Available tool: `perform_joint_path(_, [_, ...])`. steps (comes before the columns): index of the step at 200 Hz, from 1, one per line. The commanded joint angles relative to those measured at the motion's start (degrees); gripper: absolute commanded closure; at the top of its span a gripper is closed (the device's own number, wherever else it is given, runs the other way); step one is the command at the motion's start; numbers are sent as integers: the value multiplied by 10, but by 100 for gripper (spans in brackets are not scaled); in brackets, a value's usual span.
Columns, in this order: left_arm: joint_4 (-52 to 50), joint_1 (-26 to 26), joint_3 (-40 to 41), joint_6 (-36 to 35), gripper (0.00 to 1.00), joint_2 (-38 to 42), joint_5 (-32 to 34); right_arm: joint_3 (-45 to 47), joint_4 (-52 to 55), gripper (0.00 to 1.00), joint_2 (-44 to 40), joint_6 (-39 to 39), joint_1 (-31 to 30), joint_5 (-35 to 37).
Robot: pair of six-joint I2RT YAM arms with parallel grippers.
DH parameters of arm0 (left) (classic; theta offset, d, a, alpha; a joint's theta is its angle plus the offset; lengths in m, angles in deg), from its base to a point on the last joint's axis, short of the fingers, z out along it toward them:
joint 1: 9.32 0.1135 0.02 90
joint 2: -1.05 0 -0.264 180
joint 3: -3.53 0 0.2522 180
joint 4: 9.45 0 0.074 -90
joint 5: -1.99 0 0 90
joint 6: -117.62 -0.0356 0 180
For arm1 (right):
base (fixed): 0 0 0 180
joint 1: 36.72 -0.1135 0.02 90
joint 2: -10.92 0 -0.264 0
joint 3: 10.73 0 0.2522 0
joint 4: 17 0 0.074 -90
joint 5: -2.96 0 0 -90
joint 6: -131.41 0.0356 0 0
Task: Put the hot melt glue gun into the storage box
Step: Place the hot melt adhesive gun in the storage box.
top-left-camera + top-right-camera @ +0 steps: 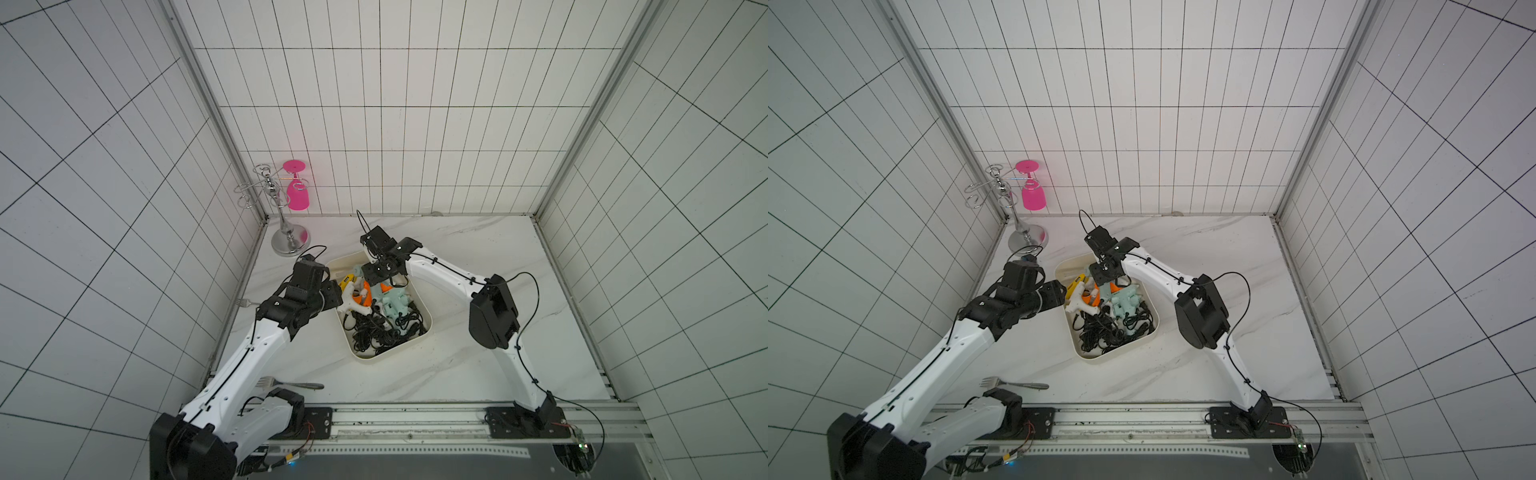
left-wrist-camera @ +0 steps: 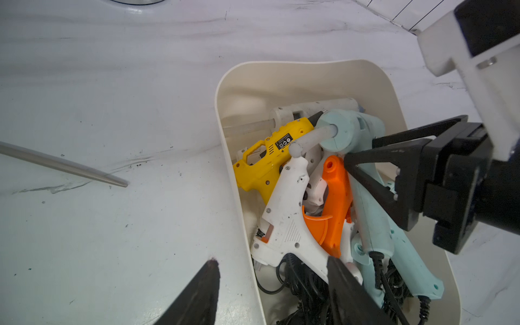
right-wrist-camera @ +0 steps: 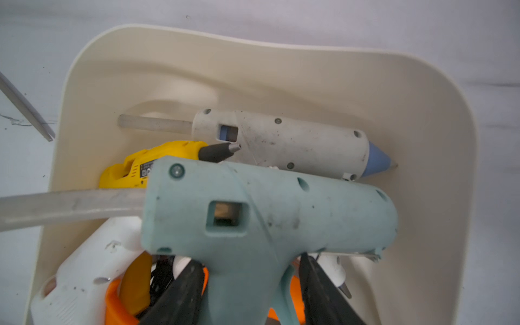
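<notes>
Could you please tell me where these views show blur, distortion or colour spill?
Both top views: wide lens splays the white tiled walls, pink plastic goblet tints nearby tiles; left wrist view: the near white arm housing is blurred; right wrist view: the translucent glue stick is soft.

White tiles with dark grout all round here: back wall (image 1: 395, 104), left wall (image 1: 83, 208), right wall (image 1: 685, 208), with metal posts (image 1: 208, 104) running up the far corners. Down below, a white marble-look bench (image 1: 478, 249), evenly lit with no hard shadows. At the far left corner stands a chrome rack (image 1: 286, 232) with a pink glass (image 1: 297, 195) hanging upside down. A metal rail (image 1: 415, 415) runs along the near edge.
</notes>
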Motion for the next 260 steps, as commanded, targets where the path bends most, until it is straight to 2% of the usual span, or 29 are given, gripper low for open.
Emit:
perform_joint_path(1, [-2, 2, -11, -5, 38, 12, 17, -21, -4, 47, 42, -33, 2, 87])
perform_joint_path(58, [-6, 2, -10, -4, 37, 12, 16, -73, 38, 50, 110, -69, -1, 104])
perform_joint_path(90, [-6, 2, 1, -1, 34, 9, 19, -44, 48, 49, 120, -73, -6, 120])
perform_joint_path(122, [-3, 2, 3, 7, 30, 1, 19, -45, 39, 38, 111, -73, -7, 126])
perform_joint_path(140, [-5, 2, 1, 12, 27, -1, 26, -49, 38, 32, 82, -71, -7, 138])
perform_joint_path(192, [-10, 5, 20, 43, 21, 10, 66, 8, 43, 30, -24, -97, -8, 119])
perform_joint_path(229, [7, 12, 33, 54, 20, 16, 62, 116, 24, 30, -91, -92, -10, 89])
perform_joint_path(260, [8, 17, 36, 60, 20, 11, 49, 197, 0, 31, -159, -58, -13, 86])
